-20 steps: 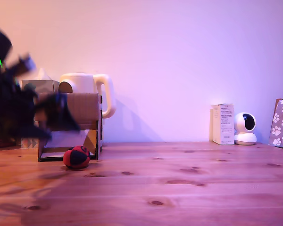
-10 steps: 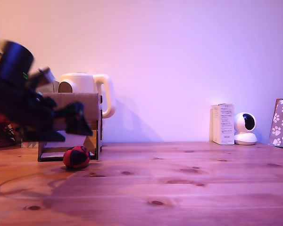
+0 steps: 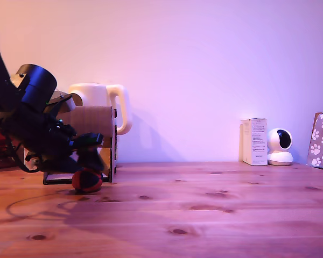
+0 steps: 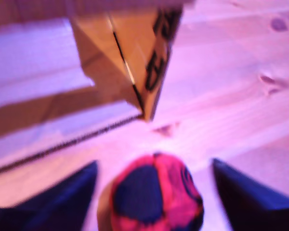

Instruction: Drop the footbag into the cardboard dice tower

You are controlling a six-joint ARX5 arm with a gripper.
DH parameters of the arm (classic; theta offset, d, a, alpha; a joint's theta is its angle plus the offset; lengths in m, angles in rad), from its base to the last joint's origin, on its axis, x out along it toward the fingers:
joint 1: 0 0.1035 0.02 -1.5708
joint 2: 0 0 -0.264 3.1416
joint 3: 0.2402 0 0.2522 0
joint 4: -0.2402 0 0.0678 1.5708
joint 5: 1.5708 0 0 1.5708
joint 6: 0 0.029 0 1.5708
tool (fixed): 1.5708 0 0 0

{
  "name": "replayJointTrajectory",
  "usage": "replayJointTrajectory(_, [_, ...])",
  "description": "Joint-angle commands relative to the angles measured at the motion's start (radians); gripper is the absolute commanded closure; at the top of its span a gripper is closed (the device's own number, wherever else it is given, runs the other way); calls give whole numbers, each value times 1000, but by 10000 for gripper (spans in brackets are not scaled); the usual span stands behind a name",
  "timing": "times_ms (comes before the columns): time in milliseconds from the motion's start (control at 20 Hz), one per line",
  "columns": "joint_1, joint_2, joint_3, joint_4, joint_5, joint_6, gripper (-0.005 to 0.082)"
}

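Note:
The red and black footbag (image 3: 87,180) lies on the wooden table just in front of the cardboard dice tower (image 3: 97,122), at the exterior view's left. My black gripper (image 3: 90,157) hangs directly above the ball, tilted down over it. In the wrist view the footbag (image 4: 155,196) sits between my two dark fingers (image 4: 62,197), which stand apart on either side without touching it. The gripper (image 4: 154,192) is open. The tower's corner (image 4: 144,57) and its pale ramp show close beyond the ball.
A cream kettle (image 3: 99,97) stands behind the tower. At the exterior view's right are a white box (image 3: 254,141), a small white camera (image 3: 280,147) and a paw-print bag (image 3: 322,141). Wooden table (image 3: 204,209) stretches in front. Cables (image 3: 11,150) trail at the left.
The arm has swung rightward and down from the left edge, bringing the gripper over the footbag. The footbag and tower have not moved.

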Motion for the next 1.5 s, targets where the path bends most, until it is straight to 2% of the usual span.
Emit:
replayJointTrajectory(0, [-3, 13, -5, -22, 1, 3, 646])
replayJointTrajectory(150, [-3, 13, -3, -49, 5, 3, 663])
replayJointTrajectory(300, [-3, -1, -3, -52, 20, 3, 716])
replayJointTrajectory(550, [-3, -105, -2, -114, 39, 3, 763])
replayJointTrajectory(1000, [-3, -331, -2, -214, 48, 3, 763])
replayJointTrajectory(1250, [-3, -473, -2, -195, 49, 5, 763])
replayJointTrajectory(1450, [-3, -515, -2, -78, 45, 31, 763])
